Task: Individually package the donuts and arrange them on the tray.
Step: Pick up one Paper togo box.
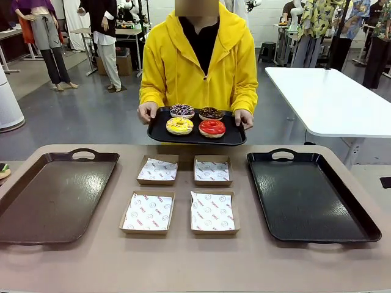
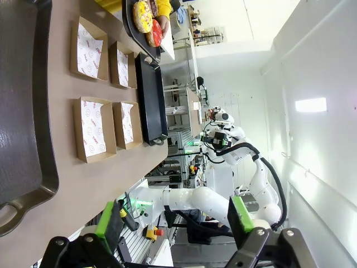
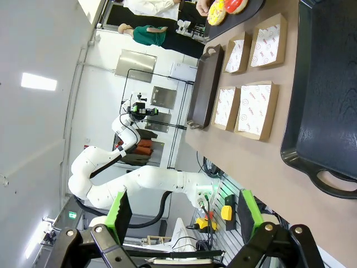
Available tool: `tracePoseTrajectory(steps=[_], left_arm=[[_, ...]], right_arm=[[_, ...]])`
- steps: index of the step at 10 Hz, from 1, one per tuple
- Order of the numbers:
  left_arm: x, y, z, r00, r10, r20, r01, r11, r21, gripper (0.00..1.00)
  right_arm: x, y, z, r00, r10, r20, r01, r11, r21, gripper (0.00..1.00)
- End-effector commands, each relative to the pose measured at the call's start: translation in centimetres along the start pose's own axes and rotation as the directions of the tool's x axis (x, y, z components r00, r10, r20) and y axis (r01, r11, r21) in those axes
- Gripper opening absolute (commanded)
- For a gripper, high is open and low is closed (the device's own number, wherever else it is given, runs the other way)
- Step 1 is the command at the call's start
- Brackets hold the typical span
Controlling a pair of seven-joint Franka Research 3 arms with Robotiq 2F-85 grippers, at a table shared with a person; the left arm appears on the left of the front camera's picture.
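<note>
Waiting for: the donuts, carried on a black serving tray [image 1: 197, 141] by the person above the far edge of the desk [image 1: 183, 262], not yet set down.
Step in hand: first pick, judged not begun.
Left hand [image 2: 174, 219]: spread wide, pinching nothing, well back from the boxes.
Right hand [image 3: 184, 211]: spread wide too, pinching nothing.
Doing it well: hold off until the serving tray is within reach; come down over a single donut with the pads across the ring's outer sides; squeeze lightly, with glaze probably soft and easily marked; lower flat onto the paper of one box; one donut per box.
Sharing the work: probably the nearer column of boxes for each arm, to avoid crossing.
Donuts counted: four; one yellow donut [image 1: 179, 126], one red donut [image 1: 212, 127], two chocolate donuts [image 1: 182, 110] [image 1: 211, 113].
Boxes counted: four, paper-lined, in two rows of two mid-desk [image 1: 157, 170] [image 1: 212, 170] [image 1: 147, 212] [image 1: 213, 213].
Trays on the desk: two; brown tray [image 1: 36, 229] at left, black tray [image 1: 317, 235] at right.
</note>
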State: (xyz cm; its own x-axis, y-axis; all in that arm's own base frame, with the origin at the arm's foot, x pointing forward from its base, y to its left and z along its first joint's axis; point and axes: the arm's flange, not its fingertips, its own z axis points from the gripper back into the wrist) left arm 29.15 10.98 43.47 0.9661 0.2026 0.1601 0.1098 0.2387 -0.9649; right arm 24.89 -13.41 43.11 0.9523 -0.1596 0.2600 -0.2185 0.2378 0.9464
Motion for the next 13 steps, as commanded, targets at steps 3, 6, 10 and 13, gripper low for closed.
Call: tracePoseTrajectory(steps=[3, 6, 10, 13], left_arm=[[0.1, -0.1, -0.1, 1.0, -0.007, 0.004, 0.007, 1.0, -0.013, 1.0], [0.0, 0.0, 0.0, 1.0, 0.0, 0.0, 0.0, 1.0, 0.0, 1.0], [4.0, -7.5, -5.9, 0.994, -0.087, -0.06, 0.102, 0.938, 0.333, 1.0], [5.9, -11.0, -12.9, 0.969, -0.068, -0.237, 0.196, 0.795, 0.574, 1.0]], right_arm=[[0.1, -0.1, 0.1, 1.0, 0.003, 0.003, -0.003, 1.0, 0.012, 1.0], [0.1, -0.1, 0.1, 1.0, 0.003, 0.003, -0.003, 1.0, 0.012, 1.0], [0.1, -0.1, 0.1, 1.0, 0.003, 0.003, -0.003, 1.0, 0.012, 1.0], [0.1, -0.1, 0.1, 1.0, 0.003, 0.003, -0.003, 1.0, 0.012, 1.0]])
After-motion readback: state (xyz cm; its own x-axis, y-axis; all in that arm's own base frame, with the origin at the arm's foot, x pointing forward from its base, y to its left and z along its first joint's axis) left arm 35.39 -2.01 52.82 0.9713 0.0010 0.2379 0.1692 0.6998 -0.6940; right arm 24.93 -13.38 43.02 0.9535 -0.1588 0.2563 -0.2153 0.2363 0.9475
